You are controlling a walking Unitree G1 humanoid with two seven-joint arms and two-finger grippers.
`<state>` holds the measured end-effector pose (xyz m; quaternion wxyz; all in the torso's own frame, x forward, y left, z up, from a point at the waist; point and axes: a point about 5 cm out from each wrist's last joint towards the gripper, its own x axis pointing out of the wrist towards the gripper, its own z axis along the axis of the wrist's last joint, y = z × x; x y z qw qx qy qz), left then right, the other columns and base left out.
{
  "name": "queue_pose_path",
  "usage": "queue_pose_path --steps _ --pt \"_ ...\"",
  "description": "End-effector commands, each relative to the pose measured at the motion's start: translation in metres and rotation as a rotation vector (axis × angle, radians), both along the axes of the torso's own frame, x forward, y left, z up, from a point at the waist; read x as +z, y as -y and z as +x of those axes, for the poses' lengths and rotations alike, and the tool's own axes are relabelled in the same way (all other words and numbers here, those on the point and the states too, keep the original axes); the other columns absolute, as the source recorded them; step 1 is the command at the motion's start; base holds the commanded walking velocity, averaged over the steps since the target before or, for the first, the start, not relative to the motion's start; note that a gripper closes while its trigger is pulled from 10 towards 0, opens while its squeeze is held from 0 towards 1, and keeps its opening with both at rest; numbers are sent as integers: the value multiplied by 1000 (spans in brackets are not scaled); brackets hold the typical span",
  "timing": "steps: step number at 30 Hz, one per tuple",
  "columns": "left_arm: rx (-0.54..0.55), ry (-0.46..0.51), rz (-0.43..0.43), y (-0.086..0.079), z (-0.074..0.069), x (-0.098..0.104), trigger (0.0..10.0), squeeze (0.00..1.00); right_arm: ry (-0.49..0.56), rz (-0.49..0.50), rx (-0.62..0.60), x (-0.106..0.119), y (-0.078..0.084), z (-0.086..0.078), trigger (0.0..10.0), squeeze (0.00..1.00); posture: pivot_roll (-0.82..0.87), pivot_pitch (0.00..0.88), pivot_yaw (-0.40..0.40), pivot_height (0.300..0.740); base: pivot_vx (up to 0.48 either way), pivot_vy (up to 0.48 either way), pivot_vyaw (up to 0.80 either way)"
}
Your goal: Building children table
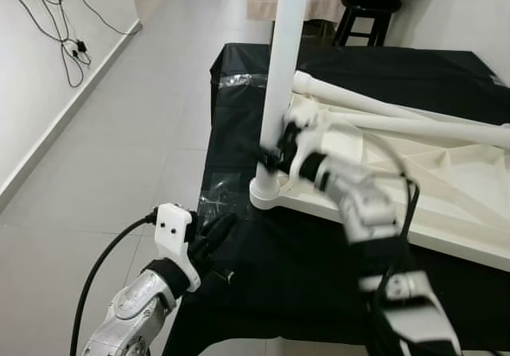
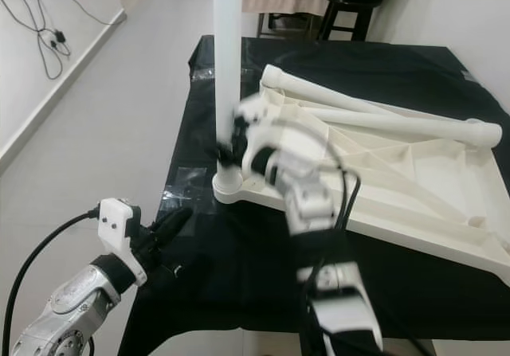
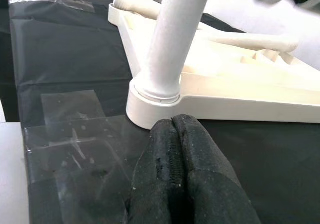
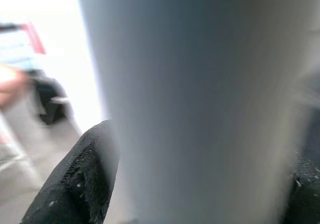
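A: Status check. We have the white moulded plastic tabletop (image 1: 446, 189) lying upside down on the black cloth-covered work table (image 1: 263, 268), with its ribbed underside facing up. The tall white cylindrical table leg (image 1: 283, 61) stands upright in the round corner socket (image 1: 265, 190) nearest the robot's left. Two loose white legs (image 1: 398, 121) lie across the underside.

B: Gripper states?

A: Our right gripper (image 1: 275, 150) is open around the upright leg low on its shaft, just above the socket; in the right wrist view a black finger (image 4: 80, 179) sits on either side of the shaft. Our left gripper (image 1: 209, 240) has its fingers (image 3: 182, 169) pressed together with nothing between them, held near the socket above the cloth, apart from it.

B: Failure modes from here?

A: In our judgement, three. First, if the leg is not fully seated, it could lean and topple off the table edge. Second, twisting or pushing the leg with the tabletop unbraced could slide it on the cloth, since that corner lies close to the table edge. Third, side load from a low grasp could cock the leg in the socket and jam it.

B: Mitigation?

A: We suggest bracing the corner with the left gripper.
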<state>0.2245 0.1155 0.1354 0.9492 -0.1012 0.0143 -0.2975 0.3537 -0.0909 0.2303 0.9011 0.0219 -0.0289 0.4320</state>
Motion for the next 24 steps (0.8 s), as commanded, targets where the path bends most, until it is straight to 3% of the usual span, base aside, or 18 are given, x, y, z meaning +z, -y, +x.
queue_pose_path --steps 1,2,5,6,11,17,23,24 --pt "-8 -24 -2 1 -2 -4 10000 0 -37 17 116 -3 -2 -1 10000 0 73 71 -55 740 0 0 0" --pt "-8 -24 -2 1 -2 -4 10000 0 -37 17 116 -3 -2 -1 10000 0 73 71 -55 740 0 0 0" --pt "-7 -23 -2 2 -2 -4 10000 0 -1 -27 276 2 -3 1 10000 0 79 68 -58 740 0 0 0" --pt "-6 -22 -2 2 -3 -5 10000 0 -7 -40 328 0 -2 4 0 0 81 66 -59 740 0 0 0" --pt "-4 -22 -2 4 -3 -4 10000 0 -28 -72 373 -7 4 9 0 0 84 67 -60 740 0 0 0" --pt "-4 -20 -4 4 -4 -4 10000 0 -65 -48 301 -11 18 18 0 0 65 82 -65 740 0 0 0" --pt "-4 -18 -8 3 -5 -2 10000 0 -78 -136 138 -33 42 12 0 0 46 106 -68 740 0 0 0" --pt "-3 -18 -6 3 -5 -2 10000 0 -116 -135 -31 -44 43 11 0 0 50 108 -66 740 0 0 0"
